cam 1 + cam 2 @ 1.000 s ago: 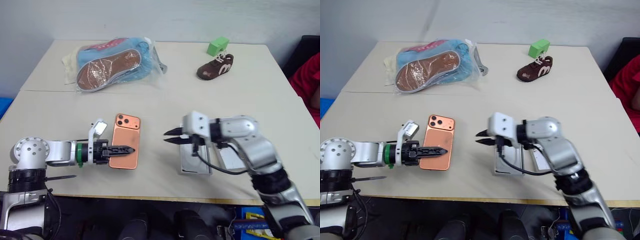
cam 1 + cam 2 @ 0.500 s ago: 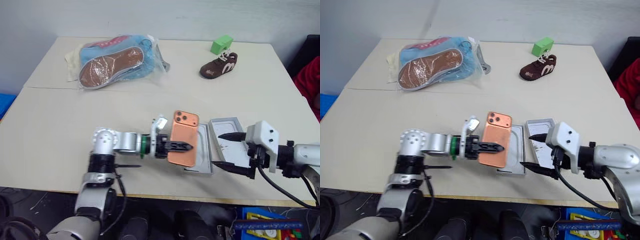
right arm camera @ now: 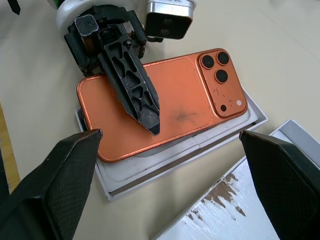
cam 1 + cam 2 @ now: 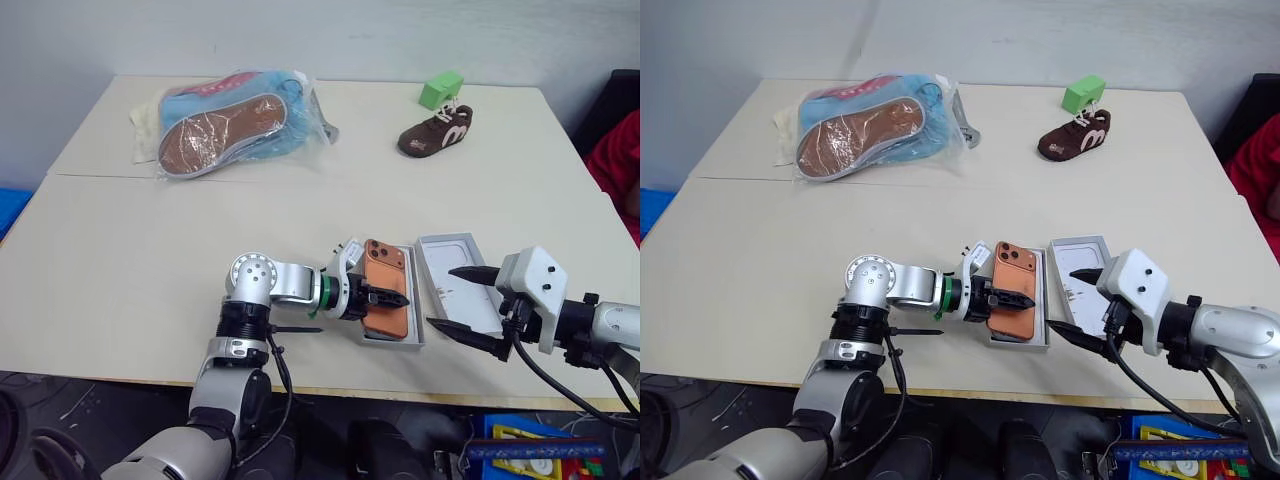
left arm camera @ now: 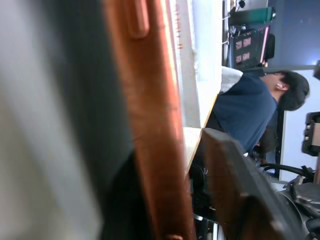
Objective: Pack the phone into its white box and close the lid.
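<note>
Your left gripper (image 3: 142, 102) loosely straddles the phone (image 3: 165, 100), skewed over a white tray (image 3: 150, 170), while your right gripper (image 4: 462, 297) waits wide open, empty

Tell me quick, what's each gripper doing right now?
Left gripper: open, loosely around the phone, with a gap on one side.
Right gripper: wide open, empty.
</note>
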